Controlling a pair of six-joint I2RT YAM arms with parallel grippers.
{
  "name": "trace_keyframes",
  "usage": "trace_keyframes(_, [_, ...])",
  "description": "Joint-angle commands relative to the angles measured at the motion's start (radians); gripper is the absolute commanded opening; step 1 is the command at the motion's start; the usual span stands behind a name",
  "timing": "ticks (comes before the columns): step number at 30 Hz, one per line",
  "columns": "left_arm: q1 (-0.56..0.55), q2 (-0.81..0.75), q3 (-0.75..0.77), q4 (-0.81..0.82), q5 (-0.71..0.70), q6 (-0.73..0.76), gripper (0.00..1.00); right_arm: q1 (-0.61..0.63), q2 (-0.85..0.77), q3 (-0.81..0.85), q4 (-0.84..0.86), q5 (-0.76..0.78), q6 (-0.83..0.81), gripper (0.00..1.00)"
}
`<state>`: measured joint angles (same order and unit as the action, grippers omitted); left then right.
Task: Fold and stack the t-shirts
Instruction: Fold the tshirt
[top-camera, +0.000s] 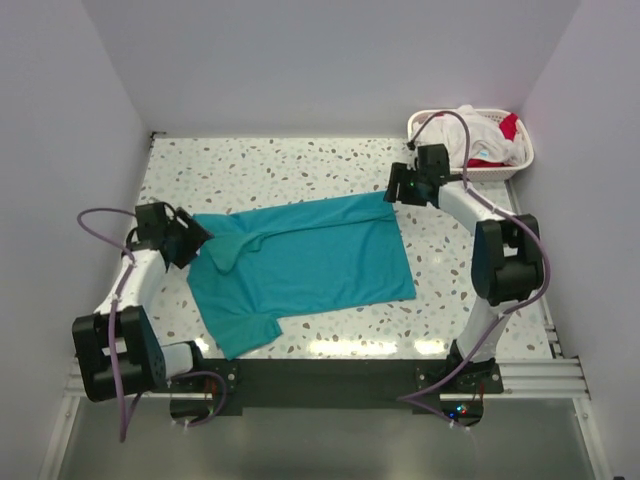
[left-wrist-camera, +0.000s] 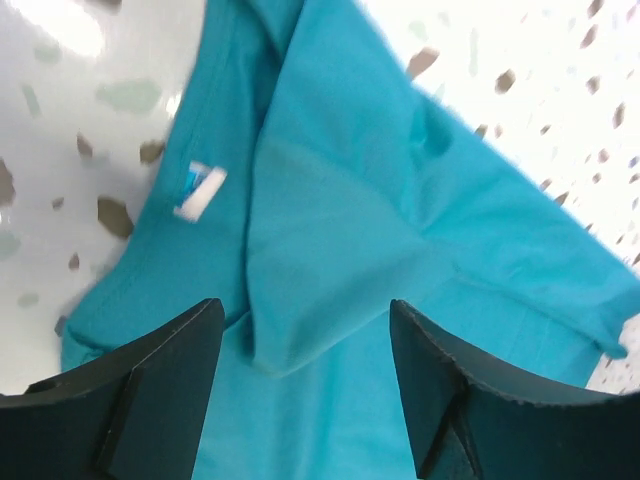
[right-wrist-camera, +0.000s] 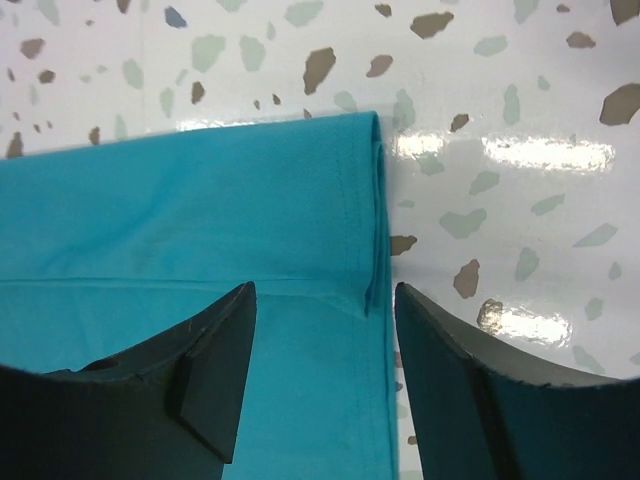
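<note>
The speckled table (top-camera: 300, 165) carries a teal t-shirt (top-camera: 310, 260) spread across its middle, far edge folded over. White and red t-shirts (top-camera: 488, 135) lie heaped in the basket (top-camera: 527, 158) at the far right corner. The left gripper (left-wrist-camera: 305, 320) is over the collar end, jaws parted and holding nothing; the right gripper (right-wrist-camera: 325, 300), likewise spread, is over the folded hem corner.

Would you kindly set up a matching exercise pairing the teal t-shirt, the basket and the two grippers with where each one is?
Things:
1. teal t-shirt
2. white basket
3. left gripper
4. right gripper

Places:
A. far right corner of the table
B. open above the shirt's hem corner
C. spread across the middle of the table
D. open above the shirt's collar end

Pairs: 1-C, 2-A, 3-D, 4-B
</note>
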<state>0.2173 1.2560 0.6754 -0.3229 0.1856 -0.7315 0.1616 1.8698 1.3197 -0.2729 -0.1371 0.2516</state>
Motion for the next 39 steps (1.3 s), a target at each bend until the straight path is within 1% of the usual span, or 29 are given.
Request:
trace_keyframes(1, [0.010,-0.011,0.119,0.007,-0.087,0.023,0.73,-0.004,-0.061,0.041,0.044,-0.061,0.063,0.62])
trace_keyframes(3, [0.011,0.044,0.163,0.057,-0.084,0.020,0.73,-0.004,-0.044,0.068,0.064,-0.088,0.090,0.61])
trace_keyframes(5, [0.010,0.101,0.191,0.093,-0.071,0.011,0.64,-0.004,0.004,0.113,0.093,-0.139,0.133,0.60])
trace_keyframes(6, [0.010,0.171,0.229,0.106,-0.061,0.006,0.61,-0.004,0.024,0.125,0.104,-0.153,0.149,0.59])
trace_keyframes(7, [0.011,0.210,0.251,0.110,-0.037,0.003,0.51,-0.004,0.041,0.144,0.119,-0.162,0.164,0.56])
trace_keyframes(8, [0.010,0.245,0.271,0.114,-0.022,0.000,0.47,-0.005,0.078,0.151,0.150,-0.180,0.191,0.54])
trace_keyframes(9, [0.010,0.310,0.303,0.129,-0.012,-0.005,0.43,-0.004,0.097,0.159,0.164,-0.188,0.202,0.51])
trace_keyframes(10, [0.010,0.339,0.318,0.136,-0.008,-0.006,0.38,-0.002,0.113,0.179,0.173,-0.197,0.213,0.50])
trace_keyframes(11, [0.008,0.365,0.332,0.140,-0.008,-0.006,0.38,-0.004,0.153,0.188,0.190,-0.211,0.230,0.49])
trace_keyframes(12, [0.010,0.414,0.361,0.145,-0.011,-0.003,0.38,-0.004,0.172,0.197,0.195,-0.216,0.236,0.48])
trace_keyframes(14, [0.010,0.459,0.401,0.142,-0.023,0.001,0.37,-0.004,0.207,0.216,0.213,-0.216,0.252,0.46])
trace_keyframes(18, [0.010,0.546,0.429,0.140,-0.066,-0.006,0.37,-0.004,0.304,0.234,0.212,-0.191,0.259,0.44])
trace_keyframes(22, [0.030,0.598,0.437,0.108,-0.141,-0.026,0.34,-0.013,0.348,0.227,0.176,-0.096,0.274,0.44])
trace_keyframes(29, [0.085,0.626,0.420,0.085,-0.155,-0.068,0.32,-0.046,0.313,0.159,0.124,0.080,0.319,0.44])
trace_keyframes(32, [0.083,0.612,0.421,0.102,-0.146,-0.066,0.32,-0.051,0.293,0.150,0.130,0.082,0.304,0.44])
trace_keyframes(35, [0.080,0.605,0.449,0.104,-0.106,-0.042,0.40,-0.047,0.286,0.200,0.103,0.039,0.253,0.45])
trace_keyframes(36, [0.079,0.602,0.458,0.102,-0.097,-0.033,0.45,-0.040,0.279,0.226,0.091,0.036,0.239,0.46])
trace_keyframes(38, [0.067,0.576,0.486,0.082,-0.086,-0.010,0.48,-0.025,0.247,0.245,0.063,0.033,0.201,0.48])
trace_keyframes(39, [0.060,0.565,0.496,0.074,-0.087,0.000,0.52,-0.019,0.235,0.259,0.055,0.031,0.192,0.48])
